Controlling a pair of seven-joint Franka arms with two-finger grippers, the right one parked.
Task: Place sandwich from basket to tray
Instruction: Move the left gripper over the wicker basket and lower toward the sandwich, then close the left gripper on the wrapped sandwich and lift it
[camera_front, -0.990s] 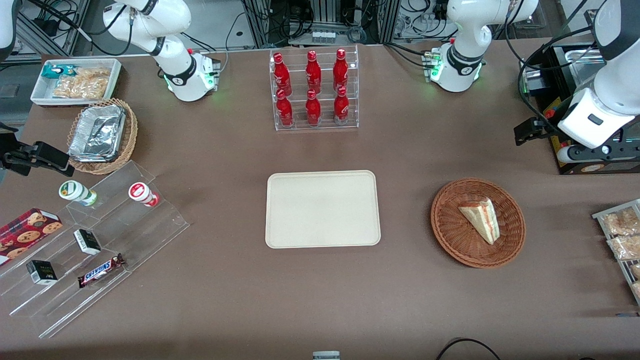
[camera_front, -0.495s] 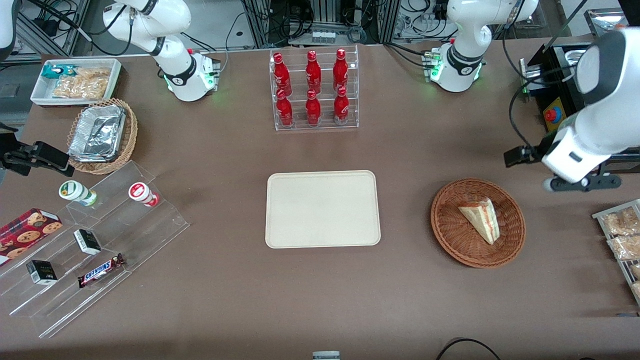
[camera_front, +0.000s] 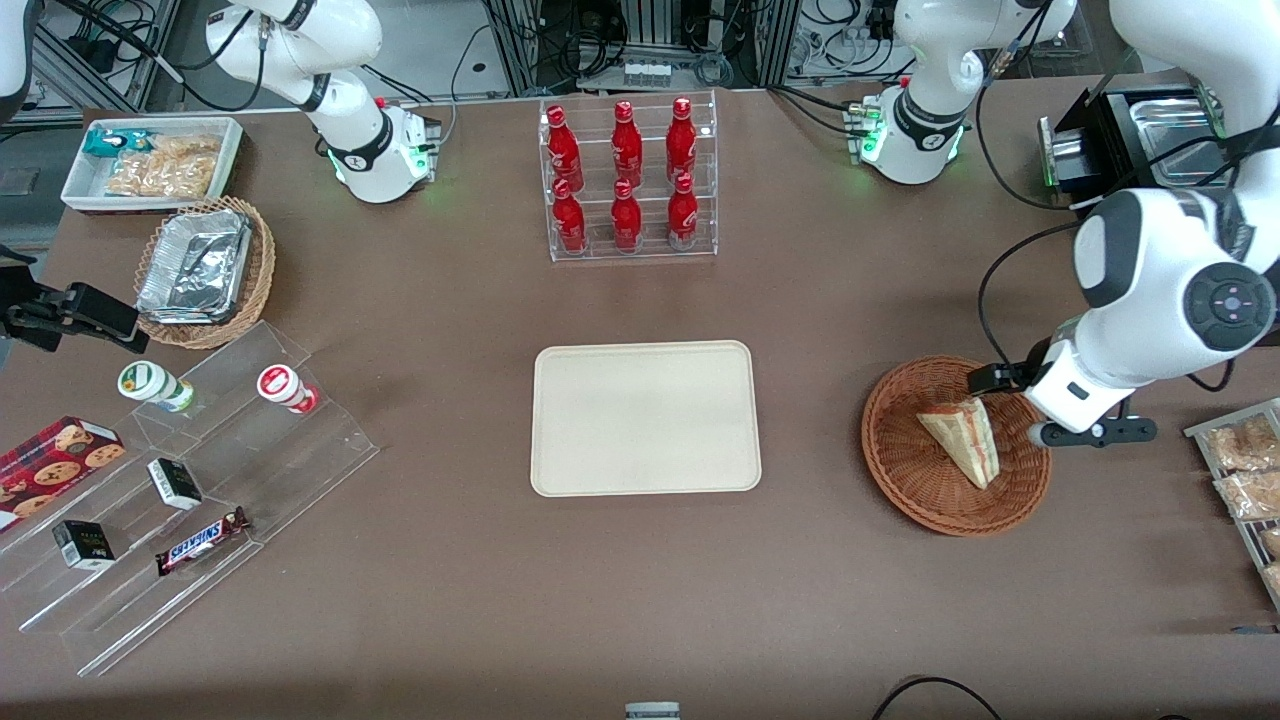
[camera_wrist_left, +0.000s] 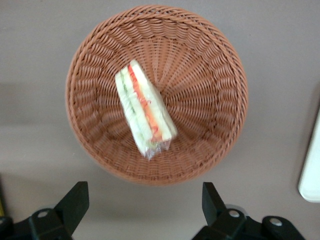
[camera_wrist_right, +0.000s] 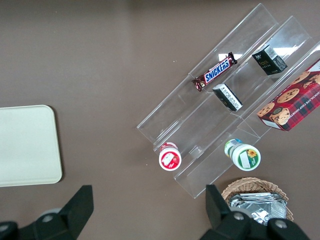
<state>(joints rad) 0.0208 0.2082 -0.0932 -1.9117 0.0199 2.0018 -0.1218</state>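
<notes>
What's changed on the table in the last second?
The working arm swung in from the table's edge; its open gripper now hangs over the basket, holding nothing. The sandwich still lies in the basket, and the tray remains bare.

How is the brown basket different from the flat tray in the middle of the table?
The basket is round, reddish-brown and woven; the tray is rectangular with rounded corners, cream-beige and smooth. The basket holds the sandwich; nothing lies on the tray. The gripper hangs open above the basket's edge, not above the tray, which lies toward the parked arm's end from the basket. Both are shallow and rest flat on the brown table.
</notes>
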